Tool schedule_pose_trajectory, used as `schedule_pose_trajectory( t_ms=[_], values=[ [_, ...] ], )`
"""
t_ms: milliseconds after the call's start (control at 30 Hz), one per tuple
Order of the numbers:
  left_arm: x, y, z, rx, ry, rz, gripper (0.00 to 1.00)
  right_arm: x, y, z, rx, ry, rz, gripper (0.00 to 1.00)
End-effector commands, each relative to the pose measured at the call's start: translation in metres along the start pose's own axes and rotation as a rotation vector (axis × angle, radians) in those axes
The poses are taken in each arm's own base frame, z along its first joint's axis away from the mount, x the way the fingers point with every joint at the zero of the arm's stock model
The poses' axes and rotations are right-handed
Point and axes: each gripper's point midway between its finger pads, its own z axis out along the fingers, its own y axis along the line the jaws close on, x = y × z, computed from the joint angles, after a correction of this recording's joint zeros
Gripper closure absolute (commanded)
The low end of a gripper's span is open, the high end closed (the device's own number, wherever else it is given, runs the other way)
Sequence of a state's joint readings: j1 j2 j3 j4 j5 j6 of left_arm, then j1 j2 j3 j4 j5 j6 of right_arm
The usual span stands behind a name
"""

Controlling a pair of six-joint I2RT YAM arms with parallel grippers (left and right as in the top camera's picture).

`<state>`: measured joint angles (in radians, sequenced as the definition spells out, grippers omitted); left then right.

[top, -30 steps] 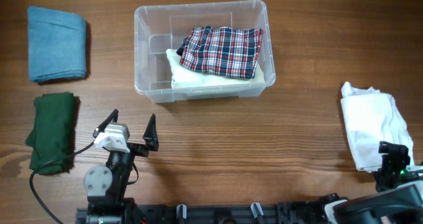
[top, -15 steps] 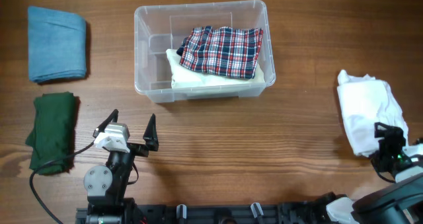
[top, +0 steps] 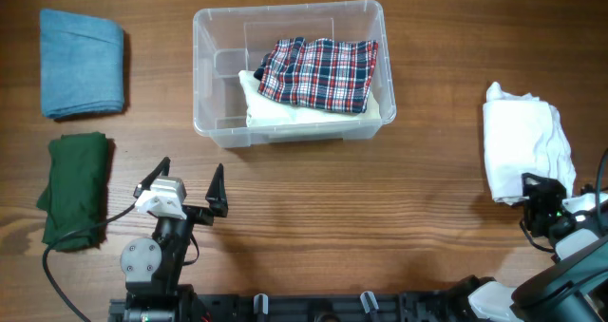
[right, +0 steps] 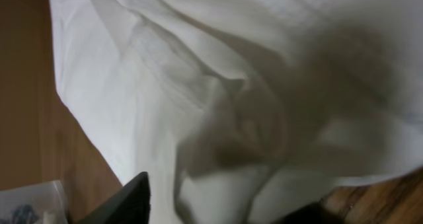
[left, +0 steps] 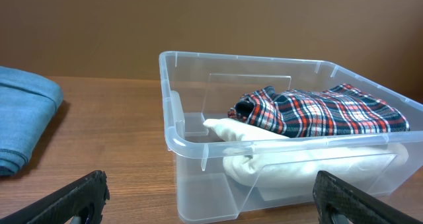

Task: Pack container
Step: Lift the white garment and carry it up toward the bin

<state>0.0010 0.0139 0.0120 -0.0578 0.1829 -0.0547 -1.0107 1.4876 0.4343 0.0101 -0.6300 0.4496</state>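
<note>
The clear container stands at the table's back middle. It holds a plaid cloth lying on a cream cloth. In the left wrist view the container sits straight ahead, with the plaid cloth inside it. My left gripper is open and empty in front of the container, apart from it. My right gripper is at the far right, closing on the near edge of a crumpled white cloth. The white cloth fills the right wrist view, between my fingers but not yet pinched.
A folded blue cloth lies at the back left and shows in the left wrist view. A folded dark green cloth lies at the front left beside my left arm. Bare wood separates the container from the white cloth.
My right gripper has moved left and slightly away from the front edge, and the white cloth has shifted left and back with it. The left arm has not moved.
</note>
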Motion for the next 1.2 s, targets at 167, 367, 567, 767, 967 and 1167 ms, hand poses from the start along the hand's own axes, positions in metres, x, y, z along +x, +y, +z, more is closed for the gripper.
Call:
schedule_pose_trajectory(
  t_ms=[167, 367, 567, 767, 967, 1167],
  values=[
    [0.002, 0.0, 0.0, -0.003, 0.002, -0.006, 0.0, 0.004, 0.009, 0.004, -0.062, 0.015, -0.052, 0.69],
    [0.003, 0.0, 0.0, -0.004, 0.003, -0.006, 0.0, -0.006, 0.025, 0.002, -0.124, 0.007, -0.08, 0.89],
    [0.002, 0.0, 0.0, -0.003, 0.003, -0.006, 0.0, -0.017, 0.047, -0.003, -0.2, 0.014, -0.107, 0.96],
    [0.003, 0.0, 0.0, -0.004, 0.003, -0.006, 0.0, -0.023, 0.064, -0.009, -0.21, 0.047, -0.192, 0.96],
    [0.003, 0.0, 0.0, -0.004, 0.003, -0.006, 0.0, -0.032, 0.099, -0.023, -0.163, 0.104, -0.362, 0.96],
    [0.003, 0.0, 0.0, -0.004, 0.003, -0.006, 0.0, -0.038, 0.14, -0.036, -0.11, 0.148, -0.488, 0.96]
  ],
)
